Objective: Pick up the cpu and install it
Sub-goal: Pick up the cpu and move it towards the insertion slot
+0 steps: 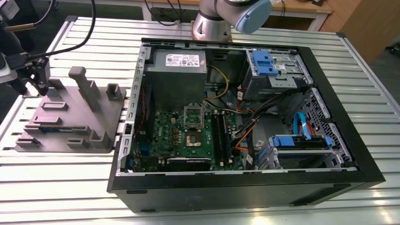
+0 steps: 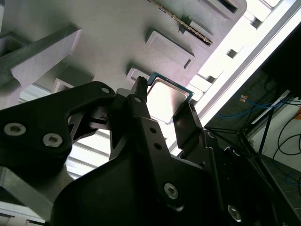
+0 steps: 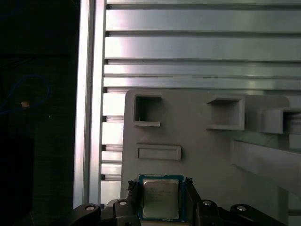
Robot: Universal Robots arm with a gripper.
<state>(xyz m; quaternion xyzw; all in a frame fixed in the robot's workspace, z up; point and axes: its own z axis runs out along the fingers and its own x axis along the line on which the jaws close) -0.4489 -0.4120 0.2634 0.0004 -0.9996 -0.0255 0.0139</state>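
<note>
Between the fingers: we are holding the cpu (image 3: pixel 161 198) by two opposite edges, its shiny top facing the first wrist view, so the flat faces are going untouched.
Gripper (image 3: pixel 161 184): it is standing narrow, closed to the cpu's width, with the fingers (image 2: pixel 143 113) pressing on its rim in both wrist views.
Lift: we are holding the cpu clear of the surface below.
Tray (image 3: pixel 202 150): it is lying under the cpu, its pockets and blocks parking a part upright within reach.
Table (image 1: pixel 62 187): its metal slats are carrying the tray and the computer side by side.
Computer case (image 1: pixel 250 187): it is lying open, well apart from the gripper, so the board is facing up.
Socket (image 1: pixel 194 138): we are judging its frame raised, leaving the seat open for the cpu.
</note>
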